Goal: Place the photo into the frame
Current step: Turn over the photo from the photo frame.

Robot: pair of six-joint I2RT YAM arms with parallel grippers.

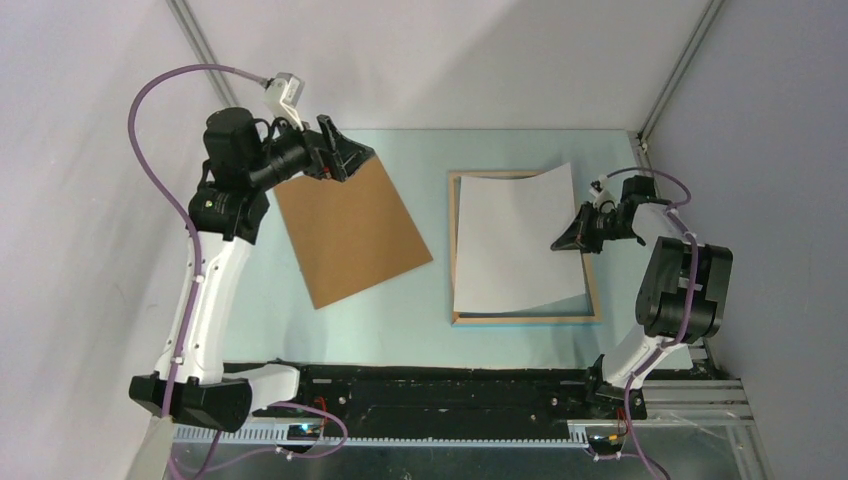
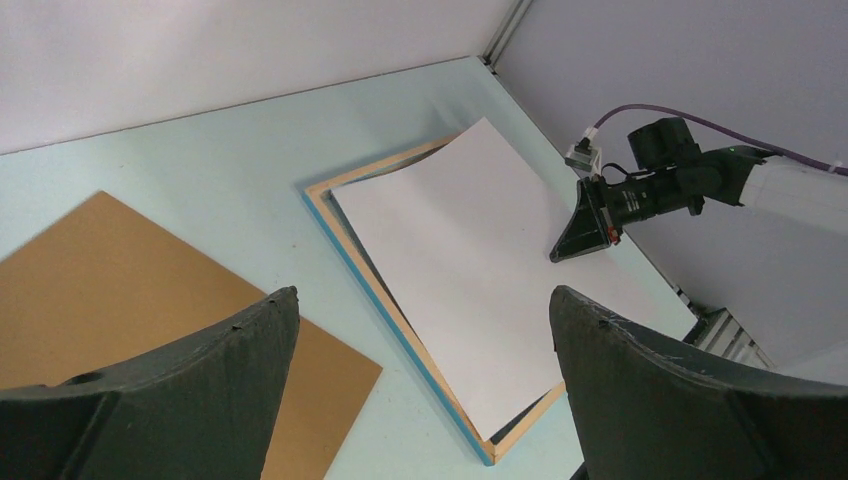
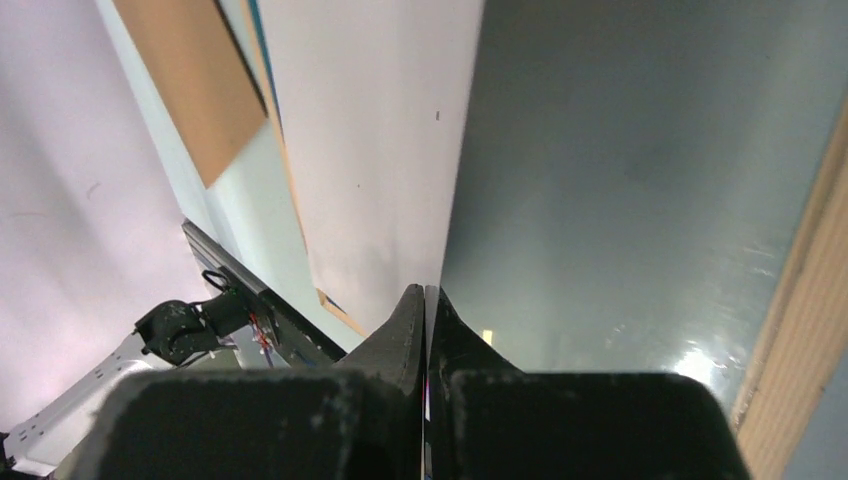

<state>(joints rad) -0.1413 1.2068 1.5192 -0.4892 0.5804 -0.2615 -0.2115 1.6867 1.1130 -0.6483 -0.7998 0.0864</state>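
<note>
The photo (image 1: 515, 240) lies blank side up over the frame (image 1: 525, 319), at the right of the table (image 1: 400, 320), its right edge lifted. The right gripper (image 1: 560, 244) is closed tight on that edge. At the left, the left gripper (image 2: 422, 295) hangs wide open and empty over the far corner of the brown board (image 1: 350, 235).

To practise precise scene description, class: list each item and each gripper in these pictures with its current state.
photo: white side up, over the frame, right edge lifted and pinched.
frame: lying flat, wood back up, mostly covered.
backing board: lying flat, left of the frame, not gripped.
left gripper: open, above the backing board's far corner.
right gripper: shut on the photo.
</note>
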